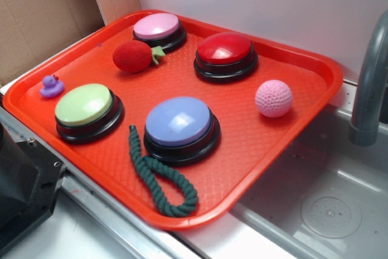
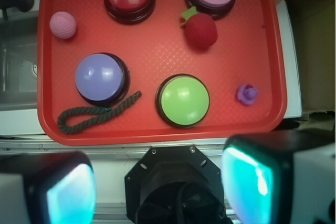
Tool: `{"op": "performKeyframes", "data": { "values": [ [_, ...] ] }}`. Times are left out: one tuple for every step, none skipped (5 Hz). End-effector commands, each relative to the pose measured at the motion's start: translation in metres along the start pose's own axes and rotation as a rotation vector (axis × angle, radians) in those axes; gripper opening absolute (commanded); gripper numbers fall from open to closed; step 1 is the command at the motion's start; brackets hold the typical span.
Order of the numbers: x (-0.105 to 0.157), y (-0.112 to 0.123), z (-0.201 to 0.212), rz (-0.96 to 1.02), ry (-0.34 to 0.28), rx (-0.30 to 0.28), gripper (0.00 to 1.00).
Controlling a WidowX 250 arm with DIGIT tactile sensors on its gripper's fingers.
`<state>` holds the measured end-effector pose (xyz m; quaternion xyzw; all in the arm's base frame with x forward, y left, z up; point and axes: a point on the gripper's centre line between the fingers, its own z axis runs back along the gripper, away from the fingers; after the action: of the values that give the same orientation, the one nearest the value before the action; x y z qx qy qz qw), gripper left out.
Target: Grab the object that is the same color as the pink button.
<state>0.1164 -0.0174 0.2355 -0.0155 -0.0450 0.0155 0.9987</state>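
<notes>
Gripper (image 2: 157, 182) nearest wrist lens, jaws spread wide, empty, above tray's near edge. Small pale pink knitted ball (image 1: 273, 98) sits alone near red plastic tray (image 1: 254, 150) corner, beside red-topped button (image 1: 225, 56). Pink-topped dome button (image 1: 159, 30) at far edge, touching red fuzzy strawberry (image 1: 134, 56).

Wrist view: both gripper fingers (image 2: 50, 192) are blurred and cut off by the lower edge. Exterior view: the grey faucet (image 1: 371, 83) is cropped at the right edge.
</notes>
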Motion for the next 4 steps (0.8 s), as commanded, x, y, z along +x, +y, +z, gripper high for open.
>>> {"op": "performKeyframes", "data": {
  "values": [
    [0.000, 0.000, 0.000, 0.000, 0.000, 0.000, 1.00],
    [0.033, -0.030, 0.001, -0.254, -0.042, 0.033, 1.00],
    [0.058, -0.064, -0.006, -0.503, -0.028, 0.069, 1.00],
    [0.080, -0.099, -0.015, -0.647, -0.080, 0.057, 1.00]
  ]
}}
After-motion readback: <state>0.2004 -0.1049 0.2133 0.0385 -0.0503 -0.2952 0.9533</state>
